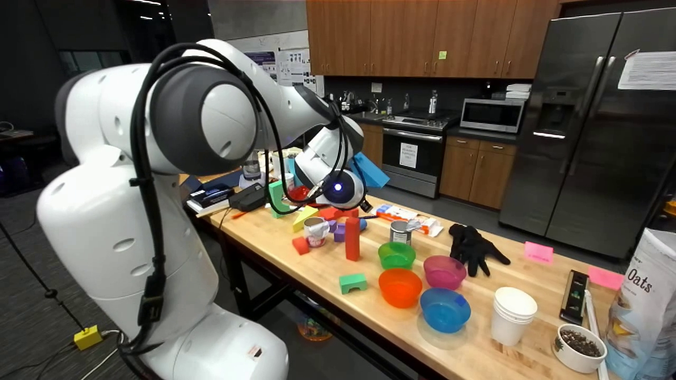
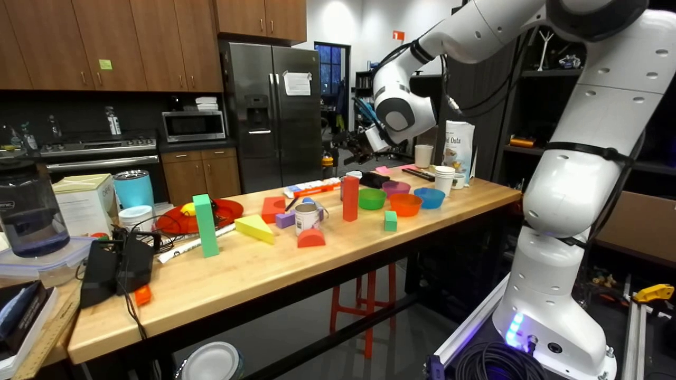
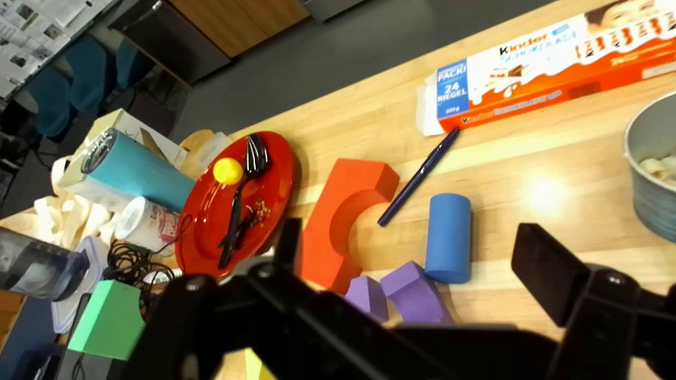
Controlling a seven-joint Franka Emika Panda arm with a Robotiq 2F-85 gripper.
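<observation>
Kitchen-type rm: wood cabinets (image 1: pixel 401 37), dk fridge (image 1: pixel 575 132), oven (image 1: pixel 412 155) & microwave (image 1: pixel 491 115) behind a long lt wood table (image 2: pixel 237 279), grey flr (image 3: pixel 317 53) below. Its top is strip-grained & shiny, w/ a bright glare spot (image 3: pixel 544 192) in wrist view, & crowded along most of its length. End effector (image 3: pixel 412 250) is up over the table, jaws wide apart, nothing gripped. Btwn them in wrist view: blue cylinder (image 3: pixel 448 237) on the table, just beside two purple blocks (image 3: pixel 367 298), w/ dk blue pen (image 3: pixel 419 178) & red cutout block (image 3: pixel 322 221) nr it. In both exterior views only a bit of that cylinder peeks out. Jaw gap is clear in wrist view; in an exterior view the robot wrist (image 1: pixel 343 187) covers most of it. Wrist view alone looks into grey can (image 3: pixel 652 211), w/ pale pieces (image 3: pixel 660 166) inside, & clearly shows black fork (image 3: pixel 236 211) nr yellow ball (image 3: pixel 228 171) on red plate (image 3: pixel 203 232). Four colored bowls (image 1: pixel 400 295), oats bag (image 1: pixel 641 295) & tall upright red block (image 1: pixel 352 240) are in both exterior views, outside wrist view's frame. Black glove (image 1: pixel 471 248) shows spread fingers in an exterior view; red stool (image 2: pixel 369 311) under table shows only in an exterior view.
</observation>
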